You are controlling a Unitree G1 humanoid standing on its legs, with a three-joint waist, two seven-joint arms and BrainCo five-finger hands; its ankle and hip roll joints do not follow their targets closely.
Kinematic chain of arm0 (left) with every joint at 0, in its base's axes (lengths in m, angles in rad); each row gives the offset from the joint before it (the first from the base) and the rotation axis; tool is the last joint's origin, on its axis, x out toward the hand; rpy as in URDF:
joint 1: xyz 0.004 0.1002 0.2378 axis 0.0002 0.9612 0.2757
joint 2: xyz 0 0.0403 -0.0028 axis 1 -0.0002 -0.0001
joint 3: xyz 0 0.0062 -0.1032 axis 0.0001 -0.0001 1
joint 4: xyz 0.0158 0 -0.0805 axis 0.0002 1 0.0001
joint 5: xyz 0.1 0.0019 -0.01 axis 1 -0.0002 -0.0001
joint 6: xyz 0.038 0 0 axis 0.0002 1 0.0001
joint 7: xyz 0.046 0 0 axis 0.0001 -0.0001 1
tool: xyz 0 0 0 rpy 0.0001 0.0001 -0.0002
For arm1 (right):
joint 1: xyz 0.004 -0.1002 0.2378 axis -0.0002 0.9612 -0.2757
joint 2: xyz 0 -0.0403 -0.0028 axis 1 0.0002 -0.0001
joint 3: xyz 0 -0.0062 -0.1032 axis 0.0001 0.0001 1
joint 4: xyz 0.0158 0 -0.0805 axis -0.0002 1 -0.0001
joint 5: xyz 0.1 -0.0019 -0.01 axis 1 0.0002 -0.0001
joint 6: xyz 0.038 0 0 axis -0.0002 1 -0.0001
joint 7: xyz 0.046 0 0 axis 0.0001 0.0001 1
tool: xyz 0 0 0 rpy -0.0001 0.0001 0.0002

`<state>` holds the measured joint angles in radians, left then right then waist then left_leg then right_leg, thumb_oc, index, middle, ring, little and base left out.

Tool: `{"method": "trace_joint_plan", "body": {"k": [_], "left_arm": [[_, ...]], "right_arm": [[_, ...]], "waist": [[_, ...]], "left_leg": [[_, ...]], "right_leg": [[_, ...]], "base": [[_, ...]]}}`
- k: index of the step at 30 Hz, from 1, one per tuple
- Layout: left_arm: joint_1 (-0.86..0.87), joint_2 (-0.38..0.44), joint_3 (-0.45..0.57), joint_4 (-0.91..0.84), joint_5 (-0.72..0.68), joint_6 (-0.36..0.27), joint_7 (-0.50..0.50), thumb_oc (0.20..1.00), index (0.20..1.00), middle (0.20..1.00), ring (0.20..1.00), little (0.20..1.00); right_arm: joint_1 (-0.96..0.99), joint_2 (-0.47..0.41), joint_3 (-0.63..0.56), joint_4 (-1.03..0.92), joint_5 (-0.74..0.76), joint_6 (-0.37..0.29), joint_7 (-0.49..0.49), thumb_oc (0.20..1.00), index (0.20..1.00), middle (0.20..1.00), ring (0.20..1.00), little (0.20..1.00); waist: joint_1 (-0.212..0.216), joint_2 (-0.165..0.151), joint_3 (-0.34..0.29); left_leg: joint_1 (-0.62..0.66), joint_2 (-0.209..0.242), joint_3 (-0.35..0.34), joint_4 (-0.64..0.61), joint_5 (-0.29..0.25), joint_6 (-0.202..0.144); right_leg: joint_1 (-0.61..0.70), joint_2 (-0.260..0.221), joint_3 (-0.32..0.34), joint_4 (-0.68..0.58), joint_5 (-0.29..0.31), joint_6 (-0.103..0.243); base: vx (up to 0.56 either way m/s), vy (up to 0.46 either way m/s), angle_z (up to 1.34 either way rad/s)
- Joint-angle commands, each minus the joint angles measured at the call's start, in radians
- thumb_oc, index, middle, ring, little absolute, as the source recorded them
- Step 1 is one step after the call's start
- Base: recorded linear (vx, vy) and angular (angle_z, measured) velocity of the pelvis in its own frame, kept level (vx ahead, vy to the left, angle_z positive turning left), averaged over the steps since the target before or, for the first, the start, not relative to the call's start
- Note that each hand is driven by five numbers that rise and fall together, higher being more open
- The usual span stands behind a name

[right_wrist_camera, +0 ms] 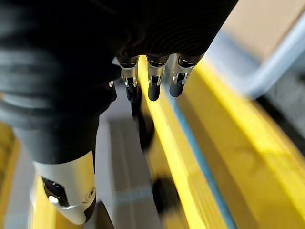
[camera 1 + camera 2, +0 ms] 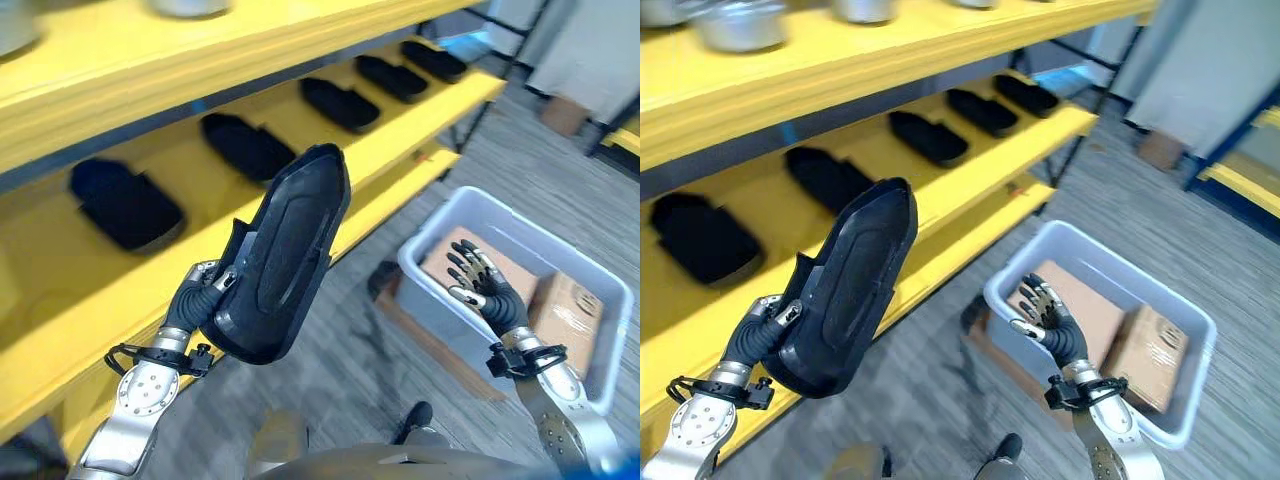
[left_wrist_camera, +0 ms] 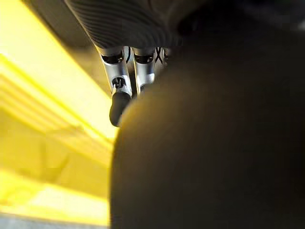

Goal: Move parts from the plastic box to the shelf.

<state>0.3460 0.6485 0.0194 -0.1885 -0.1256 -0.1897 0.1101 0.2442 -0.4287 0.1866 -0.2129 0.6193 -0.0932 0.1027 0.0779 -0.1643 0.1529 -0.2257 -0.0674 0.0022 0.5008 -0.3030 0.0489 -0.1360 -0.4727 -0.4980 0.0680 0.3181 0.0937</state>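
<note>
The robot's left hand [image 2: 205, 300] is curled around the lower end of a long black moulded plastic part [image 2: 285, 250], gripping it so that the part stands tilted, its narrower rounded tip pointing up toward the yellow metal shelf [image 2: 400, 140]. In the left wrist view the dark rounded body of the part [image 3: 209, 143] lies against the hand's silver fingers [image 3: 119, 90], with the yellow shelf boards blurred beyond. The part is held in the air in front of the middle shelf level, not resting on anything.

On that middle level a row of similar black moulded parts [image 2: 345, 103] lies spaced along the board, running from near the robot's left away toward the far end. On the upper level, round grey metal parts [image 2: 740, 25] stand near the front edge.

The right hand [image 2: 480, 285] hangs over the light grey plastic box [image 2: 615, 290], which sits on a low brown base to the robot's right, well apart from the held part. Its fingers are spread and relaxed, holding nothing. Inside the box lie brown cardboard cartons [image 2: 565, 310], side by side. In the right wrist view the right hand's fingers [image 1: 152, 81] hang straight down in a row.
</note>
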Motion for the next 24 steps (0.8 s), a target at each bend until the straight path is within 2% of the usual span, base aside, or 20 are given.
{"method": "trace_joint_plan", "body": {"k": [1, 2, 3, 4, 6, 7, 9, 11, 12, 13, 14, 16, 17, 20, 24], "left_arm": [[-0.079, -0.026, 0.052, -0.118, 0.032, -0.082, 0.014, 0.2, 0.2, 0.2, 0.2, 0.2], [-0.089, -0.019, 0.049, -0.114, 0.041, -0.083, 0.02, 0.2, 0.2, 0.2, 0.2, 0.2], [-0.096, -0.013, 0.047, -0.111, 0.05, -0.087, 0.024, 0.2, 0.2, 0.2, 0.2, 0.2], [-0.112, -0.01, 0.033, -0.097, 0.063, -0.09, 0.031, 0.2, 0.2, 0.2, 0.2, 0.2], [-0.131, -0.007, 0.01, -0.097, 0.052, -0.091, 0.014, 0.2, 0.2, 0.2, 0.2, 0.2], [-0.118, -0.007, 0.014, -0.104, 0.045, -0.093, 0.001, 0.2, 0.2, 0.2, 0.2, 0.2], [-0.104, -0.006, 0.016, -0.116, 0.039, -0.091, -0.009, 0.2, 0.2, 0.2, 0.2, 0.2], [-0.107, -0.006, 0.002, -0.114, 0.034, -0.093, -0.015, 0.2, 0.2, 0.2, 0.2, 0.2], [-0.103, -0.003, -0.001, -0.112, 0.037, -0.095, -0.016, 0.2, 0.2, 0.2, 0.2, 0.2], [-0.093, -0.004, 0.001, -0.11, 0.034, -0.1, -0.015, 0.2, 0.2, 0.2, 0.2, 0.2], [-0.066, -0.013, 0.017, -0.116, 0.024, -0.098, -0.014, 0.2, 0.2, 0.2, 0.2, 0.2], [-0.043, -0.018, 0.029, -0.125, 0.028, -0.104, -0.013, 0.2, 0.2, 0.2, 0.2, 0.2], [-0.03, -0.029, 0.033, -0.129, 0.02, -0.102, -0.011, 0.2, 0.2, 0.2, 0.2, 0.2], [-0.023, -0.031, 0.042, -0.137, 0.01, -0.099, -0.015, 0.2, 0.2, 0.2, 0.2, 0.2], [-0.001, -0.037, 0.04, -0.153, 0.015, -0.103, -0.028, 0.2, 0.2, 0.2, 0.2, 0.2]], "right_arm": [[-0.05, -0.04, 0.0, -0.024, 0.002, -0.042, -0.003, 1.0, 1.0, 1.0, 1.0, 1.0], [-0.056, -0.034, 0.008, -0.021, 0.003, -0.04, -0.001, 1.0, 1.0, 1.0, 1.0, 1.0], [-0.06, -0.03, 0.019, -0.024, 0.003, -0.037, 0.006, 1.0, 1.0, 1.0, 1.0, 1.0], [-0.058, -0.027, 0.029, -0.026, 0.008, -0.034, 0.02, 1.0, 1.0, 1.0, 1.0, 1.0], [-0.054, -0.046, 0.035, -0.029, 0.014, -0.022, 0.038, 1.0, 1.0, 1.0, 1.0, 1.0], [-0.048, -0.057, 0.038, -0.036, 0.013, -0.016, 0.055, 1.0, 1.0, 1.0, 1.0, 1.0], [-0.031, -0.065, 0.038, -0.042, 0.017, -0.019, 0.066, 1.0, 1.0, 1.0, 1.0, 1.0], [-0.029, -0.068, 0.041, -0.038, 0.025, -0.027, 0.068, 1.0, 1.0, 1.0, 1.0, 1.0], [-0.026, -0.069, 0.041, -0.037, 0.027, -0.028, 0.069, 1.0, 1.0, 1.0, 1.0, 1.0], [-0.027, -0.07, 0.05, -0.033, 0.027, -0.027, 0.067, 1.0, 1.0, 1.0, 1.0, 1.0], [-0.03, -0.075, 0.057, -0.034, 0.022, -0.022, 0.065, 1.0, 1.0, 1.0, 1.0, 1.0], [-0.032, -0.078, 0.058, -0.038, 0.024, -0.025, 0.064, 1.0, 1.0, 1.0, 1.0, 1.0], [-0.054, -0.084, 0.068, -0.03, 0.011, -0.021, 0.059, 1.0, 1.0, 1.0, 1.0, 1.0], [-0.063, -0.085, 0.062, -0.031, 0.009, -0.025, 0.053, 1.0, 1.0, 1.0, 1.0, 1.0], [-0.053, -0.091, 0.051, -0.042, 0.011, -0.027, 0.057, 1.0, 1.0, 1.0, 1.0, 1.0]], "waist": [[-0.038, 0.09, 0.012], [-0.051, 0.091, 0.01], [-0.065, 0.095, 0.004], [-0.098, 0.098, -0.006], [-0.129, 0.104, -0.011], [-0.129, 0.105, -0.014], [-0.13, 0.097, -0.028], [-0.146, 0.079, -0.045], [-0.149, 0.071, -0.055], [-0.143, 0.064, -0.059], [-0.126, 0.065, -0.069], [-0.112, 0.065, -0.081], [-0.096, 0.07, -0.087], [-0.094, 0.074, -0.086], [-0.086, 0.076, -0.089]], "left_leg": [[0.094, 0.015, -0.019, -0.267, 0.124, -0.025], [0.095, 0.001, -0.022, -0.292, 0.154, -0.018], [0.109, -0.001, -0.035, -0.322, 0.168, -0.016], [0.122, -0.009, -0.07, -0.362, 0.196, -0.007], [0.15, -0.008, -0.101, -0.417, 0.24, 0.004], [0.161, -0.007, -0.104, -0.45, 0.261, 0.007], [0.179, -0.018, -0.129, -0.499, 0.297, 0.007], [0.183, -0.03, -0.154, -0.518, 0.319, 0.006], [0.184, -0.039, -0.162, -0.524, 0.325, 0.006], [0.183, -0.045, -0.167, -0.529, 0.333, 0.007], [0.179, -0.044, -0.159, -0.543, 0.337, 0.011], [0.176, -0.041, -0.149, -0.554, 0.342, 0.013], [0.173, -0.039, -0.136, -0.562, 0.351, 0.009], [0.164, -0.041, -0.134, -0.553, 0.352, 0.008], [0.161, -0.049, -0.136, -0.519, 0.344, 0.002]], "right_leg": [[0.093, 0.049, 0.014, 0.088, -0.162, 0.101], [0.076, 0.057, 0.055, 0.086, -0.151, 0.078], [0.058, 0.092, 0.13, 0.083, -0.161, 0.068], [0.027, 0.176, 0.272, 0.099, -0.188, 0.047], [-0.033, 0.355, 0.425, 0.208, -0.278, 0.017], [-0.041, 0.408, 0.403, 0.24, -0.317, 0.007], [-0.032, 0.471, 0.369, 0.263, -0.367, -0.014], [-0.023, 0.55, 0.436, 0.234, -0.391, -0.022], [-0.01, 0.57, 0.477, 0.2, -0.39, -0.028], [0.01, 0.569, 0.507, 0.154, -0.381, -0.033], [0.04, 0.549, 0.511, 0.092, -0.371, -0.027], [0.066, 0.552, 0.537, 0.023, -0.359, -0.027], [0.085, 0.541, 0.519, -0.016, -0.347, -0.025], [0.096, 0.539, 0.524, -0.036, -0.344, -0.03], [0.122, 0.535, 0.499, -0.044, -0.354, -0.041]], "base": [[-0.02, 0.279, 0.4], [0.0, 0.242, 0.39], [0.01, 0.252, 0.28], [0.08, 0.237, 0.22], [0.08, 0.227, 0.23], [0.06, 0.191, 0.54], [0.04, 0.109, 0.45], [0.03, 0.025, 0.06], [0.0, 0.009, 0.35], [-0.03, 0.01, 0.33], [-0.05, 0.004, 0.27], [-0.08, -0.025, -0.02], [-0.1, -0.027, -0.43], [-0.09, -0.012, -0.36], [-0.08, -0.038, 0.16]]}}
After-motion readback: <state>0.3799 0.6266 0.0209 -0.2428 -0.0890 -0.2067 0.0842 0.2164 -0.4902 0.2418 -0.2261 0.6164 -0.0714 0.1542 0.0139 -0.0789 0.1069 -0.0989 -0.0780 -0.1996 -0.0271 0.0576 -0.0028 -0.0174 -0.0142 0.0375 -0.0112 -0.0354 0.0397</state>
